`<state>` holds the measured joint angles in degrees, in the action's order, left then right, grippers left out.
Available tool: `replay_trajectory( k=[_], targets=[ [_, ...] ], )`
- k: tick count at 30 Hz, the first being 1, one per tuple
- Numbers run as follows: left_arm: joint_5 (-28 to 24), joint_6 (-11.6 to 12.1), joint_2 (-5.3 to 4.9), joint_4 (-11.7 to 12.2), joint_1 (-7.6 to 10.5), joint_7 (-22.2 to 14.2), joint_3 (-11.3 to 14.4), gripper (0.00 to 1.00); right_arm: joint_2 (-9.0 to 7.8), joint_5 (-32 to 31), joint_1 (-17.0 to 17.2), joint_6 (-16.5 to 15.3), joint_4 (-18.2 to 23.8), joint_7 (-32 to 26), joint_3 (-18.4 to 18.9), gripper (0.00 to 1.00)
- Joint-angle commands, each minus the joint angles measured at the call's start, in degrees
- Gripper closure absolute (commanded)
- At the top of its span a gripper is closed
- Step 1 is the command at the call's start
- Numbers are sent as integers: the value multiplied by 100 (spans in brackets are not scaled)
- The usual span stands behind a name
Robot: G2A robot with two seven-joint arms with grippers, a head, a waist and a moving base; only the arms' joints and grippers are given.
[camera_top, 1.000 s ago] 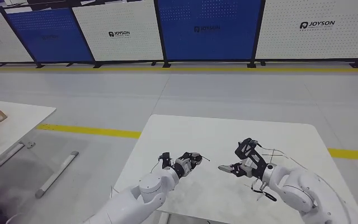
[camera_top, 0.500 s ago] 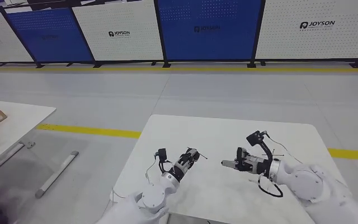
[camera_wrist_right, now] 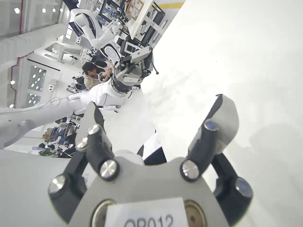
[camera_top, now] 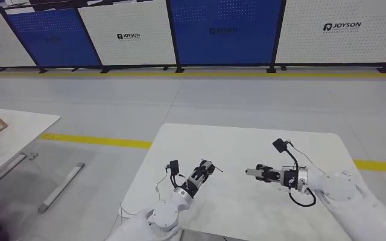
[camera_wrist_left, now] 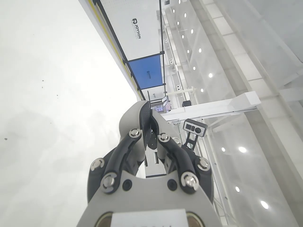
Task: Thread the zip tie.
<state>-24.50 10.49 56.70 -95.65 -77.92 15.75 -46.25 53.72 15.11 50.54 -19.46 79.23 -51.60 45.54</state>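
A: L gripper, near-left over the table. What's it doing?
B: Pinching the zip tie, fingers closed on it; a thin black end w/ a small knob is sticking out toward the right.
A: R gripper?
B: Hanging just right of that tip, jaws spread wide, carrying nothing. Not touching yet.
A: Step?
B: Prob. lining up the two ends, threading not begun. Next move's calling for R closing on the free end w/o bending it, then feeding tail into head.
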Motion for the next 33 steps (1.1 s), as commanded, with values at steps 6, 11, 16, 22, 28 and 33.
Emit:
replay_trajectory(
  k=[6,11,16,22,28,33],
  targets=[
    [-135,-209,53,-62,-41,-325,-73,100,353,441,-321,-2,-732,-165,-505,0],
    [-157,-180,99,-100,-116,-407,-97,100,751,395,-635,-2,-1142,110,-907,0],
    [-191,-158,133,-54,-130,-389,-101,100,1014,441,-765,-2,-1463,178,-1091,0],
    [-191,-158,133,-54,-130,-389,-101,100,1014,441,-765,-2,-1463,178,-1091,0],
    [-816,-454,172,-118,-184,-858,-163,100,1019,499,-666,-2,-1405,26,-1034,0],
    [-1172,-518,193,-196,-243,-994,-332,100,1133,471,-539,-2,-1395,-99,-985,0]
  ],
)
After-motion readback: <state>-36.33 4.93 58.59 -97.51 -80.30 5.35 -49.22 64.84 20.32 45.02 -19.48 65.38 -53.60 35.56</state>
